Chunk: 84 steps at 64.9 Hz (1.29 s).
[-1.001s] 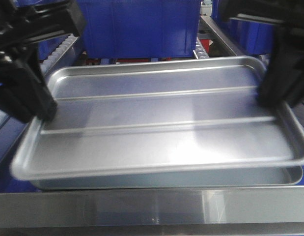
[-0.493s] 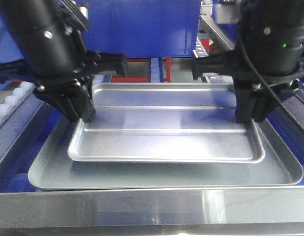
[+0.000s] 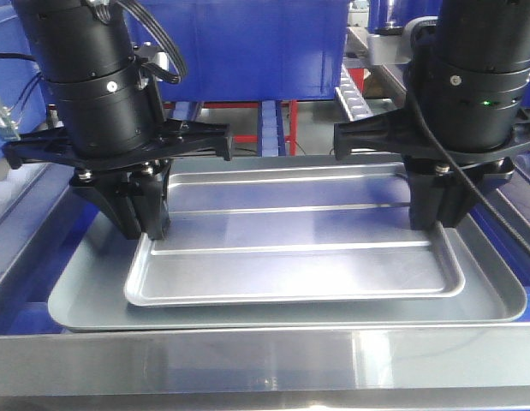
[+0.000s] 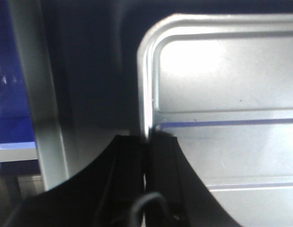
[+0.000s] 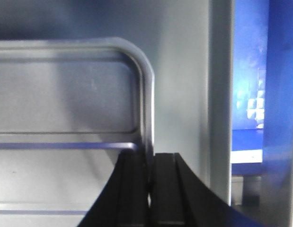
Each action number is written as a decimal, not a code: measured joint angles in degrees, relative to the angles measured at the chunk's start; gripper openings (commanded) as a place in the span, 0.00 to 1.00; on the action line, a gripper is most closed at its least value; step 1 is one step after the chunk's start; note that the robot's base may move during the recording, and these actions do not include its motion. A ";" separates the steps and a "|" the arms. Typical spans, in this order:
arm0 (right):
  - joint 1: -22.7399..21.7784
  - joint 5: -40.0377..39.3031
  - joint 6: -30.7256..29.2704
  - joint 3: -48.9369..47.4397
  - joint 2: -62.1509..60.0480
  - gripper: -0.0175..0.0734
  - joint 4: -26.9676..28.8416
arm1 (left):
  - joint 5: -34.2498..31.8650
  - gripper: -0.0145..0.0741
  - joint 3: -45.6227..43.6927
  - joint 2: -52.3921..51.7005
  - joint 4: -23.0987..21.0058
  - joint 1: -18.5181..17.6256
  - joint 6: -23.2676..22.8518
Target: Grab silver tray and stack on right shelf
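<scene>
front-facing view: left gripper (image 3: pixel 149 224) and right gripper (image 3: pixel 429 218) each clamp silver tray (image 3: pixel 294 257) rims; no writing readable

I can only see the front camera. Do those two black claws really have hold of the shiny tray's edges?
Observer: Yes. The left wrist view shows the left gripper shut on the silver tray, its rim pinched between the fingers.
Operator: And the other one?
Observer: The right wrist view shows the right gripper clamped on the rim just below a rounded corner.
Operator: What's outside that rim?
Observer: The grey tray with a smooth floor, and beyond it something blue.
</scene>
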 measured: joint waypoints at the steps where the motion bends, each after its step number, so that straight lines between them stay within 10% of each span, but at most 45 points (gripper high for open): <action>1: 0.00 -0.14 0.00 0.00 0.00 0.26 0.00 | 0.00 0.05 0.00 0.00 0.00 -0.02 0.00; 45: 0.00 -0.97 -0.17 0.00 0.00 0.26 -0.09 | -0.08 0.07 0.00 0.00 0.00 0.34 -0.03; 57: 0.00 -2.61 -0.38 0.00 0.00 0.27 -0.29 | 1.10 0.44 0.00 0.12 -1.88 1.25 1.17; 65: 0.00 -4.58 -0.38 -0.05 0.00 0.50 -0.28 | 0.63 0.65 0.00 0.12 -3.75 1.60 1.38; 74: 0.00 -5.44 -0.38 -0.27 0.00 0.91 -0.13 | -0.06 0.67 0.00 0.12 -4.57 1.60 1.43; 84: 0.00 -4.82 -0.38 -0.27 0.00 0.85 -0.13 | -0.98 0.62 -0.07 0.12 -4.96 1.60 1.43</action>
